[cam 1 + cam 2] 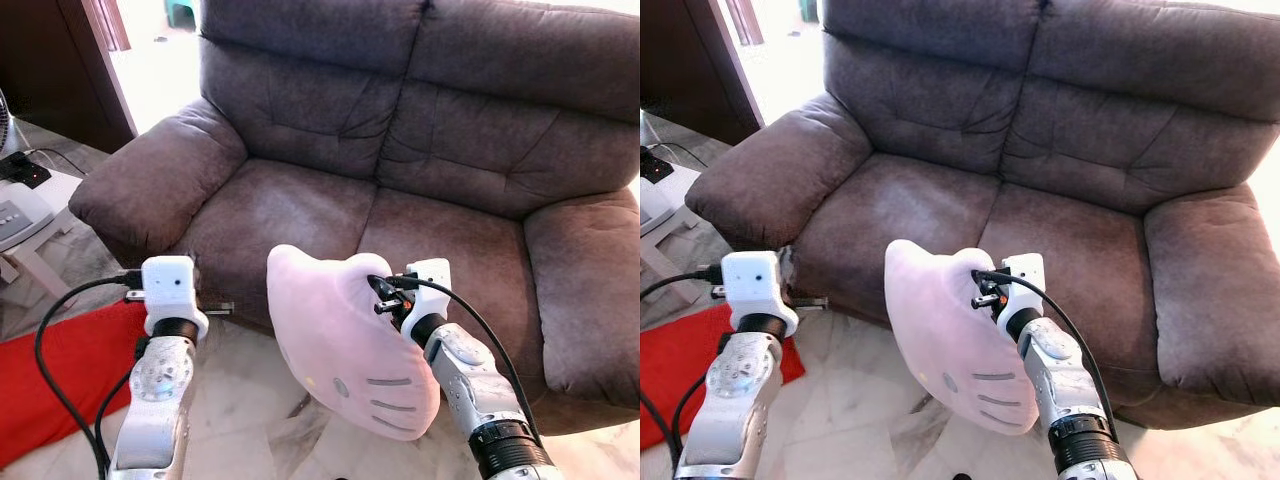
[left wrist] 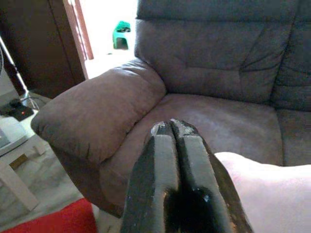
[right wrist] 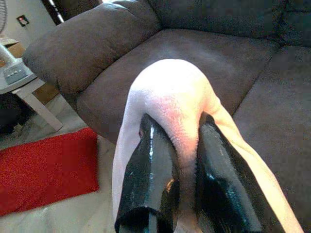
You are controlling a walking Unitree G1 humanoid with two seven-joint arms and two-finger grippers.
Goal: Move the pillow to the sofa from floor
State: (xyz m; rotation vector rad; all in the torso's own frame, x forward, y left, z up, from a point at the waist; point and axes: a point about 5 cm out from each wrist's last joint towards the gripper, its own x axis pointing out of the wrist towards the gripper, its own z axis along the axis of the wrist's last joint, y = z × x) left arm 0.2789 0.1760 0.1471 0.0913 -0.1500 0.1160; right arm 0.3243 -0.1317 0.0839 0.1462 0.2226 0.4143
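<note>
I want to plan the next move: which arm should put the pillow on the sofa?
The right. Its end effector already grips the pillow before the sofa; the left end effector is shut and empty.

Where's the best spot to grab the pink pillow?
Its top edge, from the near side with the hand almost level, where the right hand pinches it now. The pink pillow is soft and flat, so a fold bunches between the fingers and the rest hangs free in front of the sofa.
</note>
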